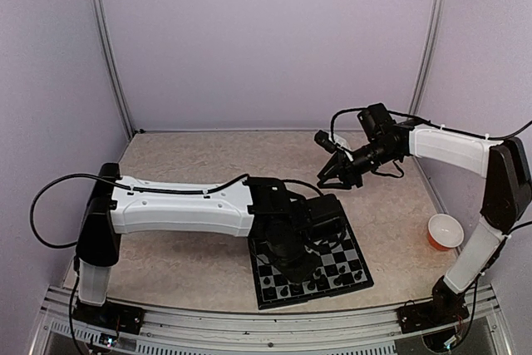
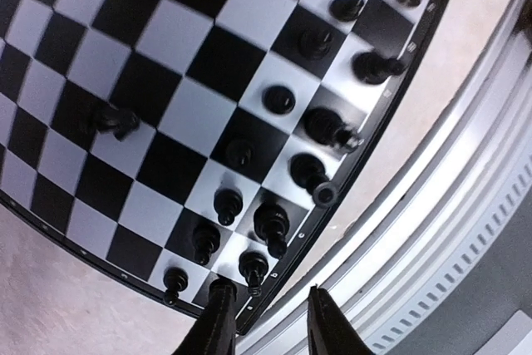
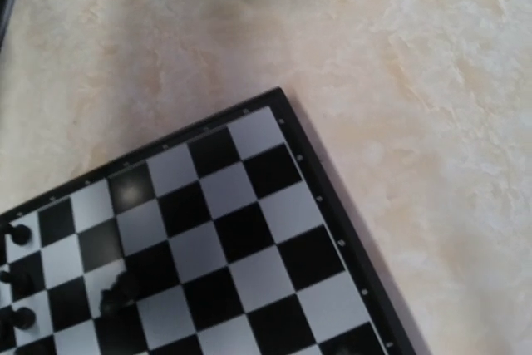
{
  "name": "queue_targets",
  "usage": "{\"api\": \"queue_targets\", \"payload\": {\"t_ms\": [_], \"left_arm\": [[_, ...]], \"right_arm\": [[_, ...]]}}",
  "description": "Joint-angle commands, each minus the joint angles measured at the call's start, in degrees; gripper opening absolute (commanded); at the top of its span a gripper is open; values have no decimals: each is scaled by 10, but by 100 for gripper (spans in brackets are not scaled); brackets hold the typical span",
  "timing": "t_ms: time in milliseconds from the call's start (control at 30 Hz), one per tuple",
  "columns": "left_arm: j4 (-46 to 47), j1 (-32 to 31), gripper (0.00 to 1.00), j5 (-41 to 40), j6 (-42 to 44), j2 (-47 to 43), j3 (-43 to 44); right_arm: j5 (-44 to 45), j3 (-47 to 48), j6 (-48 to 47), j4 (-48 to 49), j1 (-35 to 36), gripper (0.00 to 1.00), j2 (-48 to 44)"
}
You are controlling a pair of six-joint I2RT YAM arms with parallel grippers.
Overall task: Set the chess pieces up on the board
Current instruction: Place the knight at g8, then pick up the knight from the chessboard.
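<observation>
My left gripper (image 2: 268, 326) hung low over the near edge of the board (image 2: 166, 64), its jaws parted with nothing between them, and one fingertip (image 2: 218, 309) sat just beside the corner piece (image 2: 253, 268). That was my chief worry: the chess pieces (image 2: 278, 99) stood packed in two rows along that edge, so a sideways drift or a careless squeeze could have toppled a neighbour and sent several over in turn. The outer row stood just inside the black border and, I judged, could have rolled off onto the table (image 1: 191, 172) at a nudge. Another piece (image 2: 116, 120) lay tilted on its own further in, and being so small it might have slipped out of a pinch. My right gripper (image 1: 331, 176) hovered in the air beyond the far side of the board, well apart from it; its jaws were parted. The table was a pale marbled beige with a metal rail (image 1: 274, 326) along its near edge, a small bowl (image 1: 445, 230) stood at the right, and plain lilac walls (image 1: 266, 39) closed in the cell
</observation>
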Motion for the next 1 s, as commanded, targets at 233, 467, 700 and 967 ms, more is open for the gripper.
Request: {"api": "queue_targets", "payload": {"t_ms": [233,467,700,967], "left_arm": [[160,107,36,-46,59,-130,-114],[251,154,37,38,102,-98,-171],[296,175,35,87,114,-54,-171],[288,176,34,84,106,-6,-152]], "right_arm": [[45,-78,-5,27,1,34,-100],[79,-156,-3,87,0,36,-176],[84,-164,-13,90,-3,36,-156],[81,-168,-19,89,-3,37,-150]]}}
